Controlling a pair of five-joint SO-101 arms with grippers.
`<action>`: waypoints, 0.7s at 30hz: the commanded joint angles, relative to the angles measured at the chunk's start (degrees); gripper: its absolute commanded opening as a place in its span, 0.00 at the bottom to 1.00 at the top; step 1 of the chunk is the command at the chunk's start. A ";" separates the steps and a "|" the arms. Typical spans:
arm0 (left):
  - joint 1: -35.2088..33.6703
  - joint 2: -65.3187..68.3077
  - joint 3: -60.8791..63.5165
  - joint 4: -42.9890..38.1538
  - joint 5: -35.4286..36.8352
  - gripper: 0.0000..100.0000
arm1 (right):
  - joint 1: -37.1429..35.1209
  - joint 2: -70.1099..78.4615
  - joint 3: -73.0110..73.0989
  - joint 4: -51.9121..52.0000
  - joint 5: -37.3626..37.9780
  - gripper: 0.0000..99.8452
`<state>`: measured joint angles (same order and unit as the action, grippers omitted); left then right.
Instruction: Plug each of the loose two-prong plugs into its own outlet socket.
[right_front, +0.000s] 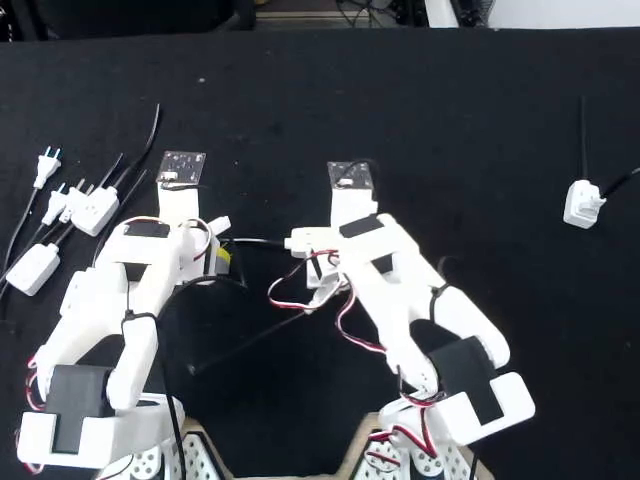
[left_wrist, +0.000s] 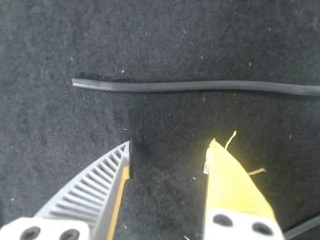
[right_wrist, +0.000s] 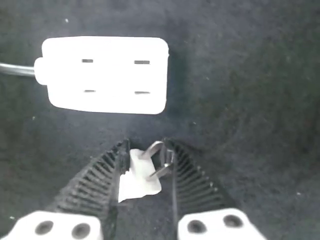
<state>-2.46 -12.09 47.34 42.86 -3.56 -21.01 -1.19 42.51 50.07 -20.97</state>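
My right gripper (right_wrist: 146, 150) is shut on a small white two-prong plug (right_wrist: 136, 182), whose metal prongs (right_wrist: 159, 160) stick out between the fingers. Just ahead of it, a white outlet block (right_wrist: 105, 75) with two pairs of slots lies flat on the black mat, a short gap from the prongs. My left gripper (left_wrist: 170, 145) hangs open over bare mat, with one grey finger and one yellow finger (left_wrist: 227, 175). A black cable (left_wrist: 200, 86) runs across in front of it. Several loose white plugs (right_front: 70, 205) on black cords lie at the table's left.
Another white plug (right_front: 582, 203) with a black cord sits far right. In the high view both arms (right_front: 130, 290) (right_front: 400, 290) stretch over the middle of the black mat (right_front: 420, 110), with red and black wires (right_front: 300, 295) looping between them.
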 joint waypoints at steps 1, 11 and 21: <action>-0.48 -2.11 -0.22 -0.70 0.53 0.25 | 1.49 -4.00 -1.54 0.09 1.32 0.01; -0.48 -2.11 -0.22 -0.70 0.44 0.25 | 11.96 -23.25 2.95 0.44 9.32 0.01; -0.57 -2.11 -0.13 -0.70 0.70 0.25 | 26.55 -29.93 -6.55 -0.44 21.80 0.01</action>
<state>-2.46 -12.09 47.34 42.86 -3.56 2.20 -28.35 41.71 50.07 -3.30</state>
